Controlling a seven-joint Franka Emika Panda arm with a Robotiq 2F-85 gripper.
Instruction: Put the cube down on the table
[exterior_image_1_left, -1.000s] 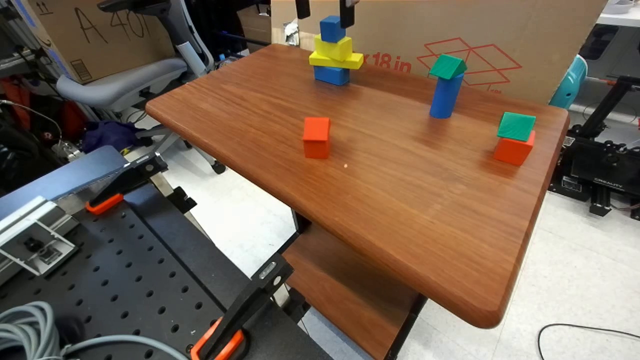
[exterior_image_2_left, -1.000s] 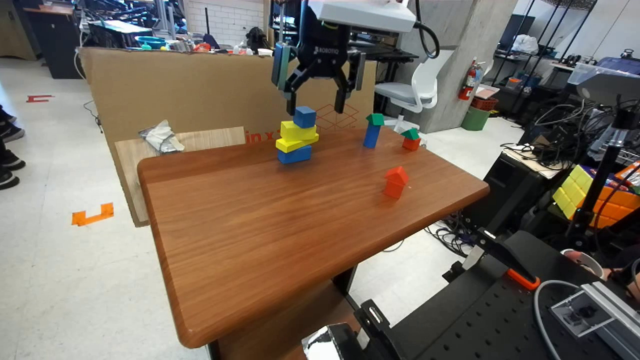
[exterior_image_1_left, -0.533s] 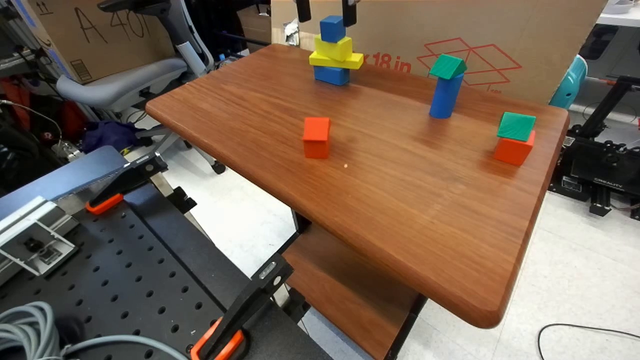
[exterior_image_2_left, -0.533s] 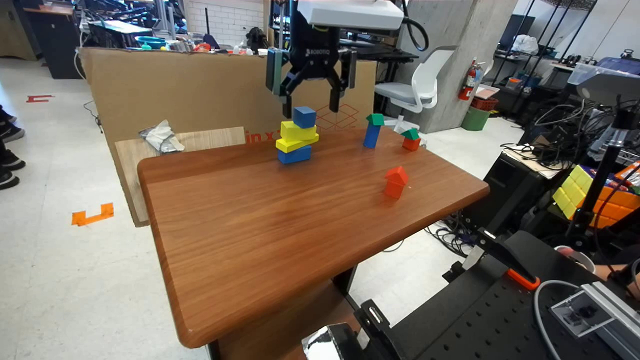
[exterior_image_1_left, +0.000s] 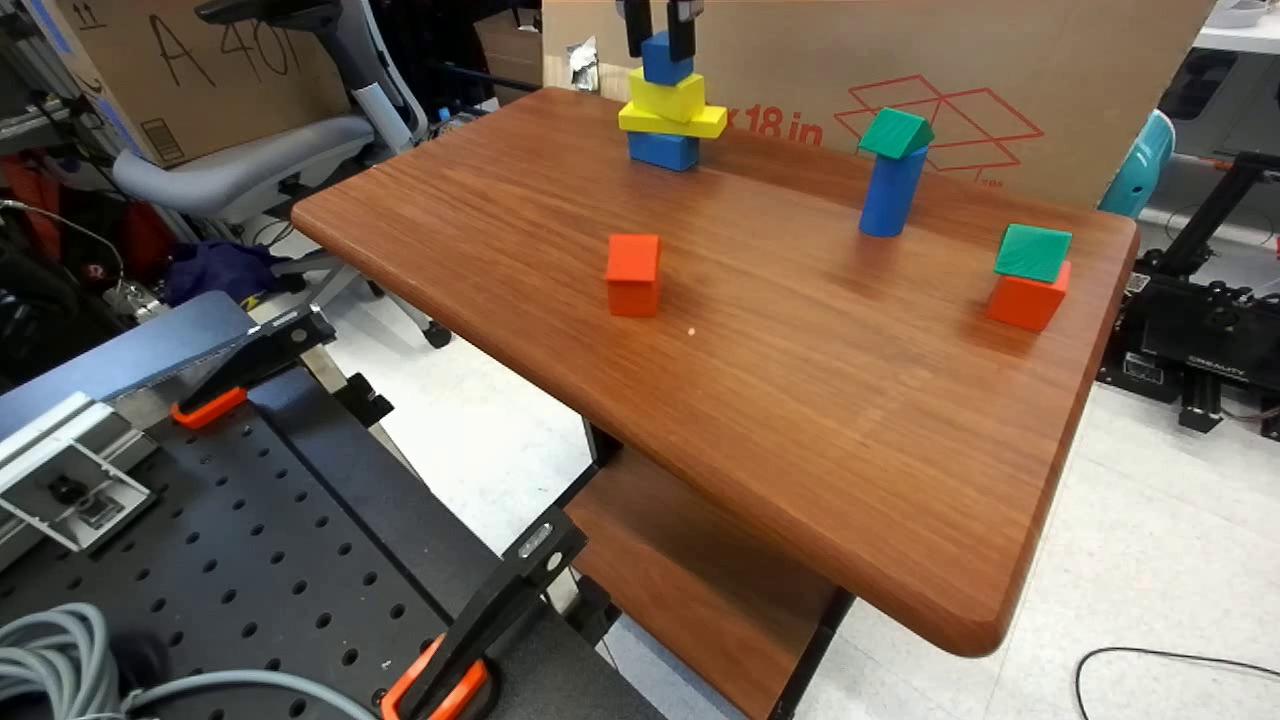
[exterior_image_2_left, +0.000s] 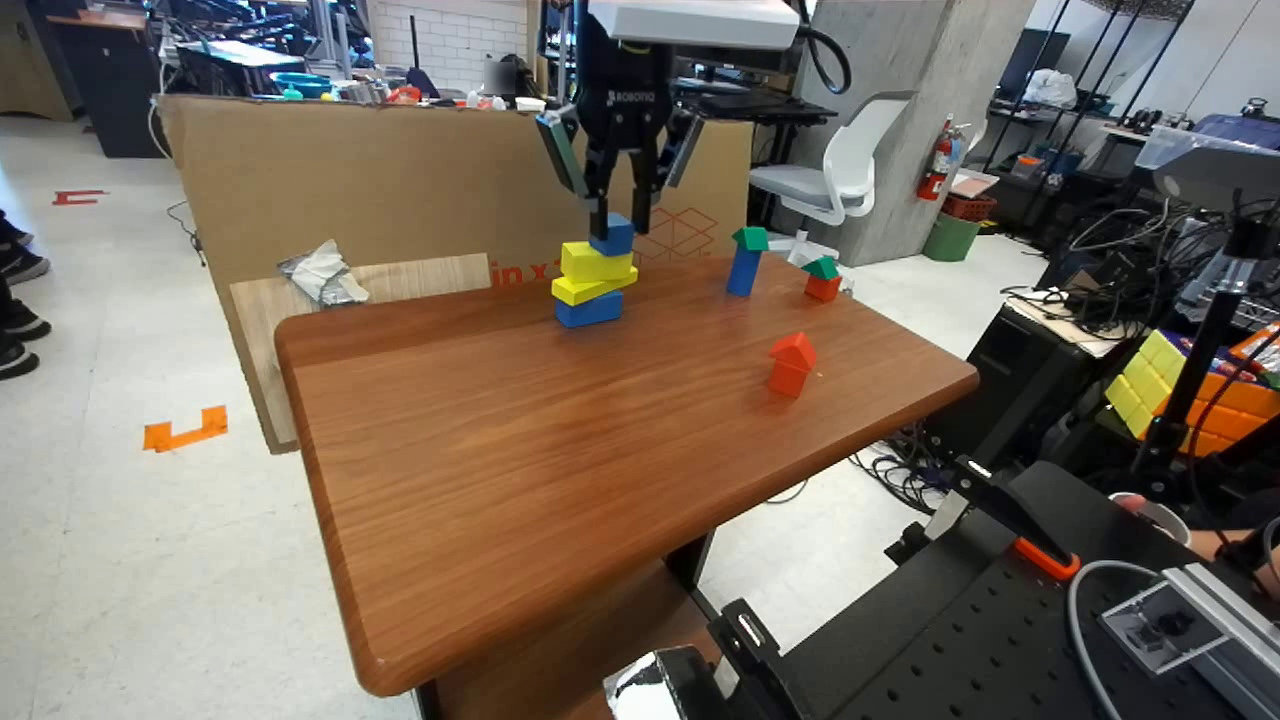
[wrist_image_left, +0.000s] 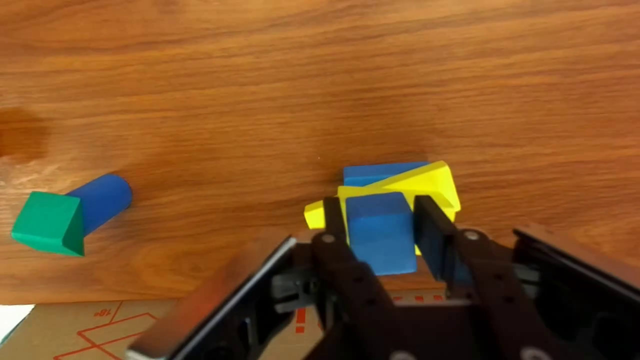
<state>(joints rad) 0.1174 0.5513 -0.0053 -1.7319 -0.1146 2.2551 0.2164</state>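
The blue cube (wrist_image_left: 382, 245) is the top piece of a stack at the far edge of the reddish-brown table (exterior_image_1_left: 800, 350). It rests on two yellow blocks (exterior_image_1_left: 667, 97), and under those lies a blue block (exterior_image_1_left: 663, 150). My gripper (exterior_image_2_left: 620, 226) has its fingers lowered on either side of the cube, narrowed to little more than its width. In the wrist view the right-hand finger (wrist_image_left: 434, 235) meets or nearly meets the cube's side. A thin strip of yellow shows between the left-hand finger (wrist_image_left: 334, 212) and the cube.
A blue upright block (exterior_image_1_left: 890, 195) with a green roof piece (exterior_image_1_left: 897, 133) stands along the far edge. Near the corner, a green piece (exterior_image_1_left: 1033, 252) tops an orange-red cube (exterior_image_1_left: 1028, 300). Orange-red blocks (exterior_image_2_left: 790, 375) stand mid-table. A cardboard sheet (exterior_image_2_left: 380, 190) rises behind.
The fingers have come from wide apart to close around the blue cube. The cube has shifted very slightly sideways on the stack. The other blocks stand as before.
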